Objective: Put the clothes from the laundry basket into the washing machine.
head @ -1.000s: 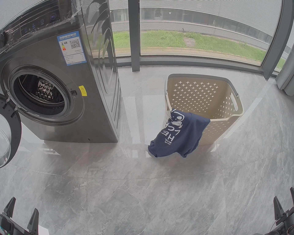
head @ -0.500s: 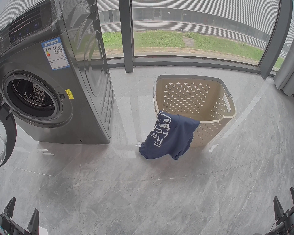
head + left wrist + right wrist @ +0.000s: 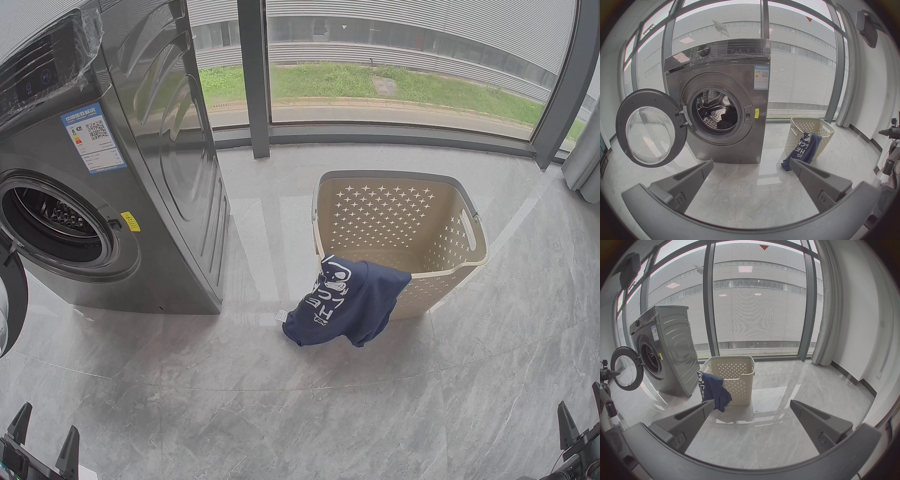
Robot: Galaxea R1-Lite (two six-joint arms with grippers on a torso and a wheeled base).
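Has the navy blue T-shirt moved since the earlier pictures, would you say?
No: the navy blue T-shirt still drapes the beige plastic basket's same corner; the camera shifted.

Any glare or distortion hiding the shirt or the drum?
Head view: window light glares off the floor beside the basket; shirt unobscured. Left wrist view: fisheye bends window frames, corners dark, drum shaded but visible. Right wrist view: same bending; floor mirrors the basket.

Left tool (image 3: 750,162) and right tool (image 3: 751,402) gape empty
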